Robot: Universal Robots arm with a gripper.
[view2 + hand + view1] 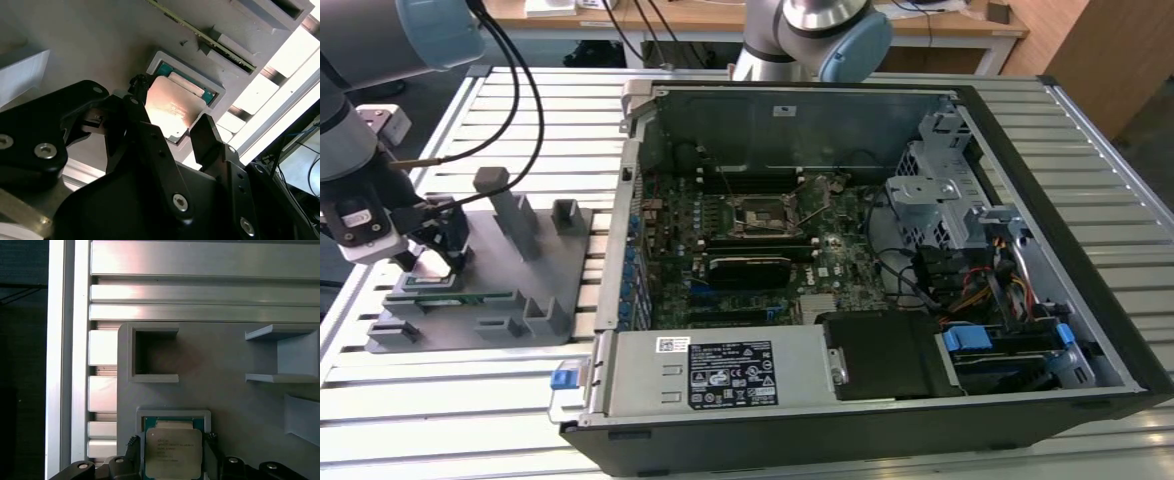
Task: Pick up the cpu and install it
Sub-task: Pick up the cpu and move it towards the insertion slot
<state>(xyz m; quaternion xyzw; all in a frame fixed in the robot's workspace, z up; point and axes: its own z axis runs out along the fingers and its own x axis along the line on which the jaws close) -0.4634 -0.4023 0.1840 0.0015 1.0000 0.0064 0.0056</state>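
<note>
The cpu (173, 452), a small square chip with a silvery top, lies flat in a shallow square recess of the grey fixture plate (235, 405). My gripper (171, 442) hangs low over it, one black finger (133, 444) on each side of the chip, close to its edges with the chip still seated. In the second wrist view the cpu (172, 107) shows between the two fingertips of the gripper (171, 104). In the exterior view the gripper (434, 264) stands at the fixture plate (520, 260) on the exterior view's left. The black socket (761, 215) sits mid-motherboard inside the open case.
The open computer case (1067, 300) lies on the slatted aluminium table (480, 400). Grey upright holders (507, 215) rise from the fixture plate. A long green memory stick (205, 35) rests in a slot beside the cpu recess. Black cables (520, 90) hang from the arm.
</note>
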